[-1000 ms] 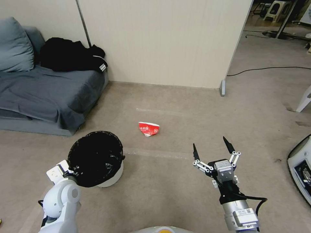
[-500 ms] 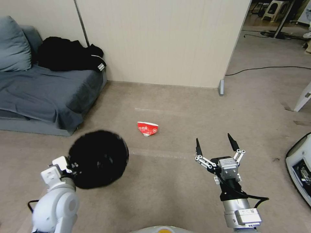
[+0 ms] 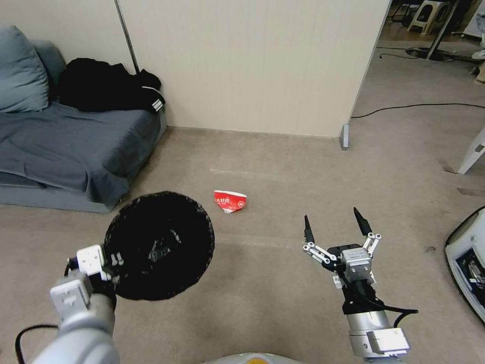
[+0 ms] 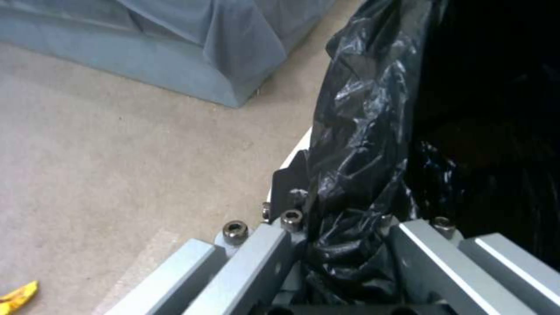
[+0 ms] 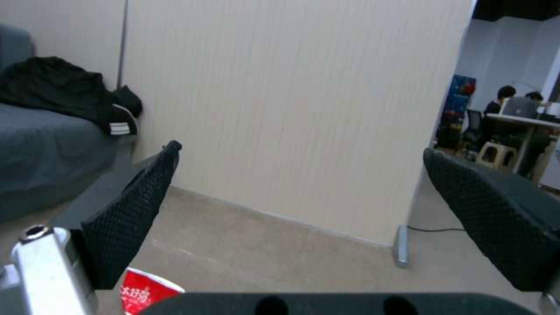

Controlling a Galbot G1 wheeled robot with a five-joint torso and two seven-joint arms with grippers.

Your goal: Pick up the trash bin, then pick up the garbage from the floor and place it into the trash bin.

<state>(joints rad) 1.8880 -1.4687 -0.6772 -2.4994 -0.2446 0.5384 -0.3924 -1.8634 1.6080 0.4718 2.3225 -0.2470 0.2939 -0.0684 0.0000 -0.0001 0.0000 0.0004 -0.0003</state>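
Observation:
The trash bin [image 3: 159, 245], its black bag folded over the rim, hangs off the floor at my lower left with its mouth turned toward the head camera. My left gripper [image 3: 108, 263] is shut on its near rim; in the left wrist view the fingers [image 4: 288, 192] pinch the crinkly bag [image 4: 362, 153] and a strip of white wall. A piece of garbage, a red paper packet [image 3: 231, 200], lies on the floor ahead of the bin. My right gripper [image 3: 331, 220] hovers open to the packet's right and nearer to me. In the right wrist view the packet [image 5: 143, 293] sits beside one black fingertip [image 5: 134, 210].
A grey sofa [image 3: 65, 146] with a black jacket [image 3: 106, 91] stands at the left. A beige partition wall [image 3: 252, 65] closes off the back. A black cable [image 3: 419, 107] crosses the floor at the right, near a white appliance [image 3: 467, 263]. A yellow scrap [image 4: 17, 295] lies by the left arm.
The left arm has lifted the trash bin off the floor, and its mouth now looms larger and turned toward me. The right gripper has barely moved.

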